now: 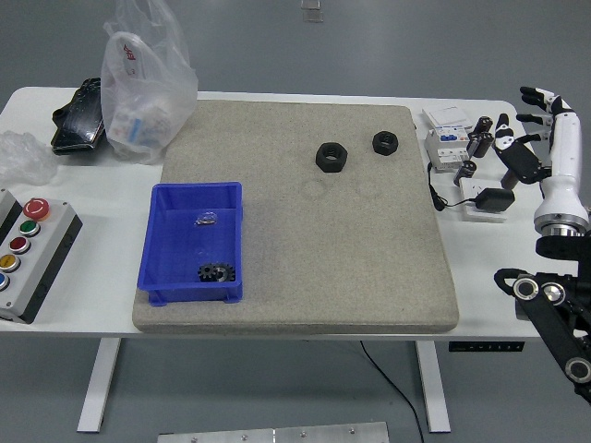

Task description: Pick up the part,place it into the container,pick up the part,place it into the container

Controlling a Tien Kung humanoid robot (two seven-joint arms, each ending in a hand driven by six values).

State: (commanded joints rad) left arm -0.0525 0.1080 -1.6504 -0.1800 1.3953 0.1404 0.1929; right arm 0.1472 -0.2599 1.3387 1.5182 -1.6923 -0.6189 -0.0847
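Two black nuts on grey mat (369,258), far side: larger nut (331,156) mid-mat, smaller nut (384,142) just right of it. Blue container (159,245) at mat's left holds a black gear (216,272) and a small bagged part (205,219). Right hand (540,148) at table's right edge, fingers spread, empty.

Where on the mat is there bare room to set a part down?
The mat is bare right of the bin, below the two nuts. The table's right end is crowded with cylinders and the right hand.
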